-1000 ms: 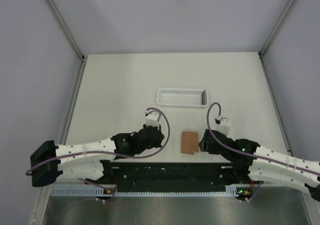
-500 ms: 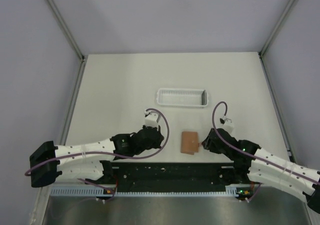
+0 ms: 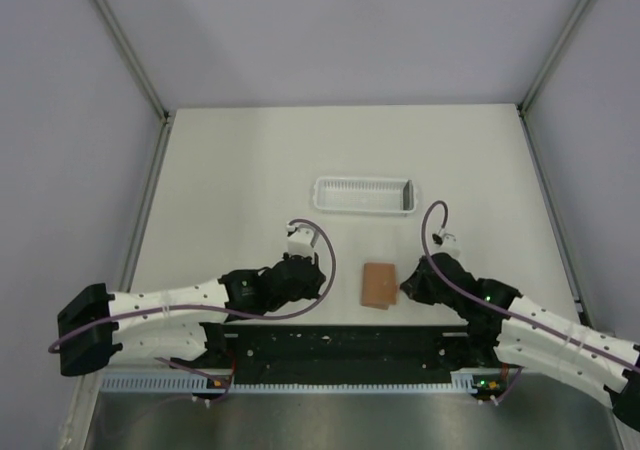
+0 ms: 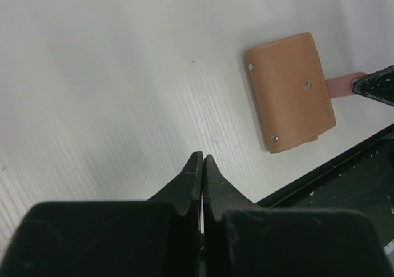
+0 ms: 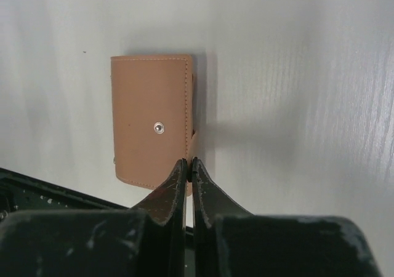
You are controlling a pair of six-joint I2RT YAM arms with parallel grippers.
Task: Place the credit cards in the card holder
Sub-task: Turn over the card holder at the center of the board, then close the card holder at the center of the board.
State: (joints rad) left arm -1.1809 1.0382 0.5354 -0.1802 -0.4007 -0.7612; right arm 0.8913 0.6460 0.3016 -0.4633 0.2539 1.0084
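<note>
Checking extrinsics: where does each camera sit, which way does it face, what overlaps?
Top external: above and behind the bases, looking down at the table; both arms, card holder, white tray show.
Left wrist: faces down past the shut left gripper toward the card holder.
Right wrist: faces down; right gripper tips at the card holder's edge.
Shared: all three see the card holder.

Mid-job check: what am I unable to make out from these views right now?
Credit cards: top view only, likely the dark items at the white tray's right end.
Card holder inside: hidden in all views, it lies closed.
Strap at the right gripper: right wrist view, the fingers cover it; pinched or not, unclear.
White tray contents: top view only, too small.
</note>
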